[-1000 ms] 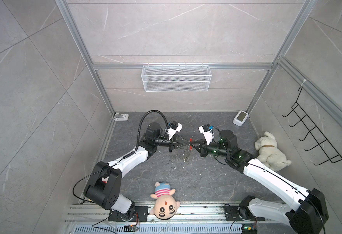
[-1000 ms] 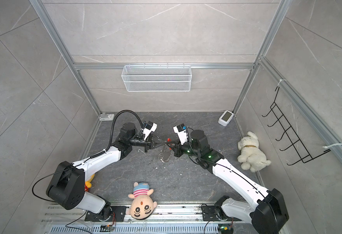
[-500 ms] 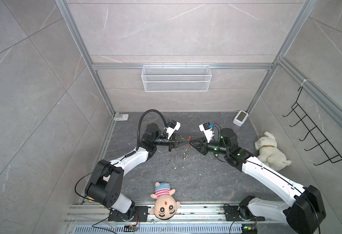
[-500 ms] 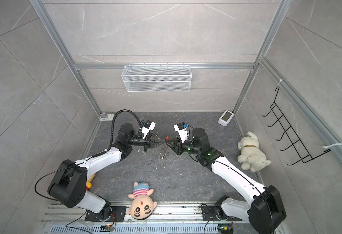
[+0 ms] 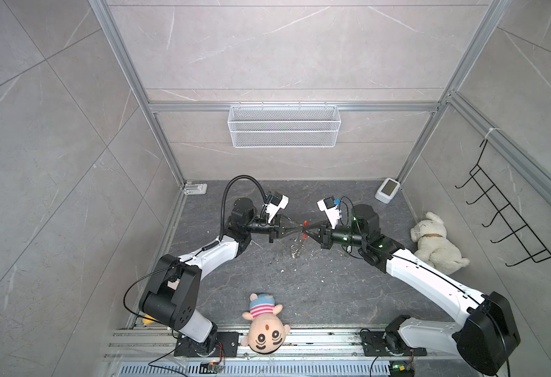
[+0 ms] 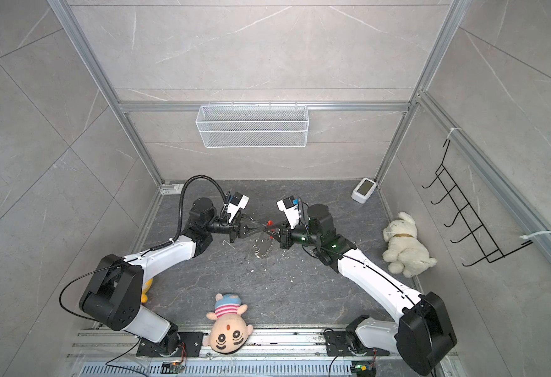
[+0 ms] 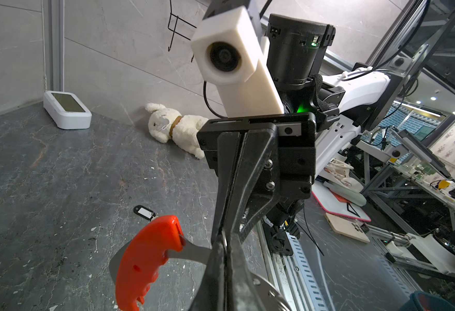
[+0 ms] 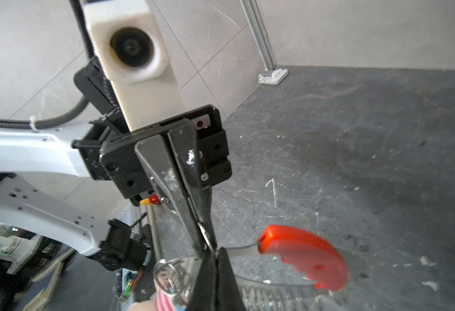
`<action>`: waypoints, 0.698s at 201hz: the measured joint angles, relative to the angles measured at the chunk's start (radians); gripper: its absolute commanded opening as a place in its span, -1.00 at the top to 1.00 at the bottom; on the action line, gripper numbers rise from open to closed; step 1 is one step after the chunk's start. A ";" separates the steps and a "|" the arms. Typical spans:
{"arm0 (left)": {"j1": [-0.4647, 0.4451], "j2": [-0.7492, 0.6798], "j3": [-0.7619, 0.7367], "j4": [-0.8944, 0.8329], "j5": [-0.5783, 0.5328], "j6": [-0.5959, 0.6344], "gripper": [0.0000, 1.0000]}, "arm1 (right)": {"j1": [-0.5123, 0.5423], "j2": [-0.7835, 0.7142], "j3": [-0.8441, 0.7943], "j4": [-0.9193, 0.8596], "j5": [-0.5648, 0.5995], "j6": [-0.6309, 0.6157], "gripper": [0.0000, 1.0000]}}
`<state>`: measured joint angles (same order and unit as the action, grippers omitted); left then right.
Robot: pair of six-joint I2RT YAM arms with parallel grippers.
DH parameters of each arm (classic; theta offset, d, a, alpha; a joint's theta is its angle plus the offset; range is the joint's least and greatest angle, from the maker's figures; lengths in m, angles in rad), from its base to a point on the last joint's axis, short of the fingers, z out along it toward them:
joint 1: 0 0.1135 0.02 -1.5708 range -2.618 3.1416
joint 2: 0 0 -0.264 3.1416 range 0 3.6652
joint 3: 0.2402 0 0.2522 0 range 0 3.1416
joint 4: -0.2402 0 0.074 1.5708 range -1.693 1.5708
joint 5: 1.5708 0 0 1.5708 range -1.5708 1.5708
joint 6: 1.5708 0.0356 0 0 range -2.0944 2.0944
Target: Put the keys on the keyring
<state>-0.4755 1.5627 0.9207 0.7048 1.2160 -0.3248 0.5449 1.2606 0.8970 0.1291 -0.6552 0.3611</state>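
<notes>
I have both arms meeting in mid-air over the middle of the dark stone floor [image 5: 300,293]. The left gripper [image 5: 298,229] and the right gripper [image 5: 307,232] are each pressed together, tip to tip, pinching the large oval metal keyring [image 8: 302,255] on its bare band beside the bright red curved plastic segment. Its small silver rings [image 8: 168,272] dangle below. The keys [image 7: 144,212], with a black plastic tag with a white label, lie on the floor, well apart and untouched. My worry is that two thin pinches this close could twist the band loose and drop it. Freeing either gripper for the keys would leave a swinging load on one narrow grip.
</notes>
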 measured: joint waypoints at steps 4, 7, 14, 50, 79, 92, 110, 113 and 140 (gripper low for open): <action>0.000 0.002 0.001 -0.001 0.001 -0.001 1.00 | 0.000 0.001 0.000 -0.001 0.000 0.000 1.00; 0.000 0.005 0.002 0.000 0.002 -0.001 1.00 | 0.000 0.002 0.000 -0.001 0.000 0.001 1.00; 0.001 0.009 0.004 -0.001 0.005 -0.001 1.00 | 0.000 0.002 0.000 -0.002 0.004 0.001 1.00; 0.002 0.024 0.023 -0.041 0.010 0.014 0.94 | 0.003 0.002 0.000 -0.020 0.039 -0.007 1.00; 0.000 0.026 0.032 -0.109 -0.006 0.069 0.65 | 0.013 0.002 0.000 -0.038 0.077 -0.026 1.00; -0.004 0.024 0.034 -0.153 -0.016 0.103 0.60 | 0.022 0.002 -0.002 -0.050 0.089 -0.038 1.00; -0.009 0.019 0.036 -0.207 -0.031 0.145 0.84 | 0.029 0.002 -0.007 -0.059 0.102 -0.052 1.00; -0.009 0.018 0.037 -0.213 -0.032 0.153 1.00 | 0.029 0.002 -0.008 -0.060 0.105 -0.052 1.00; -0.003 0.014 0.039 -0.257 -0.039 0.191 1.00 | 0.028 0.002 -0.019 -0.067 0.122 -0.068 1.00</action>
<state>-0.4789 1.5764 0.9592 0.4480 1.1774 -0.1337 0.5732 1.2625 0.8783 0.0620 -0.5331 0.2935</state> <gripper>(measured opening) 0.051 0.047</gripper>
